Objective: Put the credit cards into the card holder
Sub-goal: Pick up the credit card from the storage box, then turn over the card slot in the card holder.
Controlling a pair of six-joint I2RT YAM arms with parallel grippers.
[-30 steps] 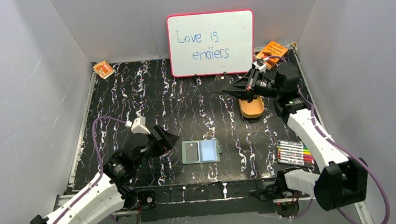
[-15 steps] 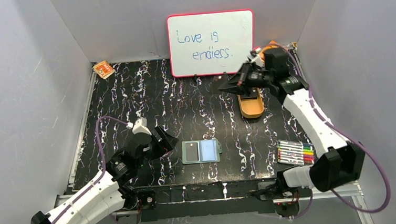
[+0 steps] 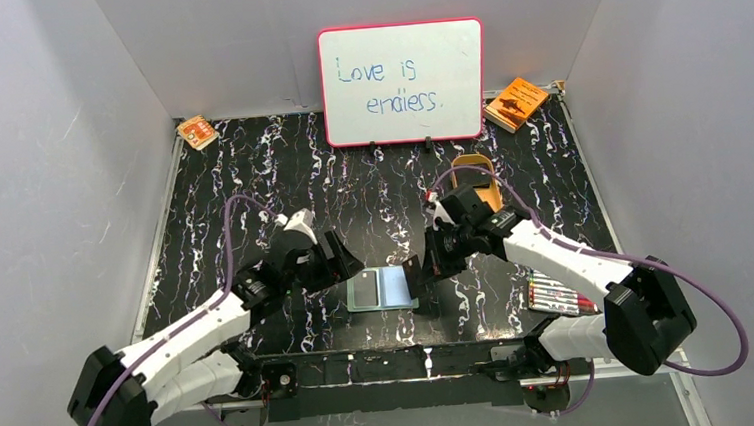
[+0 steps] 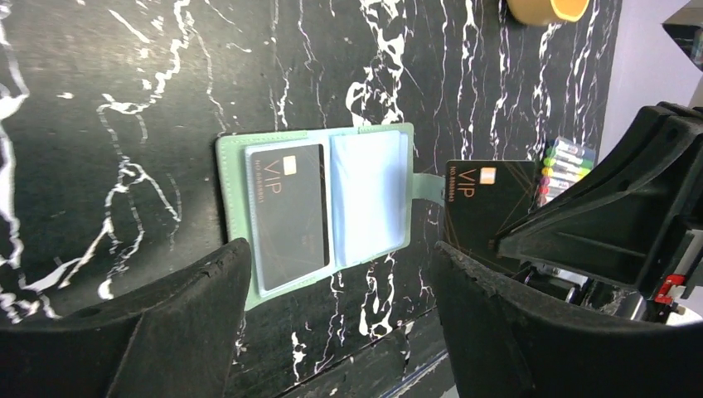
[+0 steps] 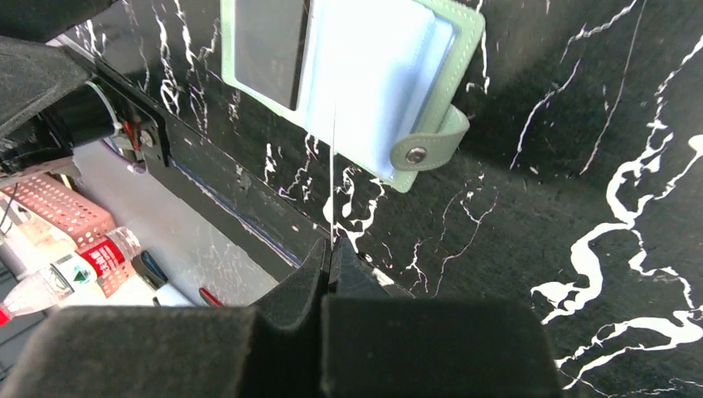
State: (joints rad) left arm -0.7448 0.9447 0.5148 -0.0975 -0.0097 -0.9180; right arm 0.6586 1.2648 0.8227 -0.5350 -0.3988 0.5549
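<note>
Card holder (image 3: 382,288) lies open and flat near the 6 o'clock edge of my table (image 3: 251,182), grey-green rim outside, pale blue pages showing. At its 9 o'clock my left gripper (image 3: 349,265) hovers just beside the edge with its fingers (image 4: 166,332) spread wide; I can't tell from my feeds whether they touch the table. In the holder's left pocket one credit card (image 4: 286,207) sits flat, dark, with VIP lettering. The snap strap (image 5: 423,149) sticks out at the holder's 3 o'clock side. Just beyond that strap a second credit card (image 4: 481,203) stands on edge, pinched between the pressed-together fingers (image 5: 273,332) of my right gripper (image 3: 420,269). On the right wrist feed it is only a thin pale line running over the blue page, and I can't tell whether it touches the holder. Markers (image 3: 561,292) lie at the holder's 3 o'clock, well apart, and the tan tray (image 4: 547,8) sits at about 1 o'clock.
</note>
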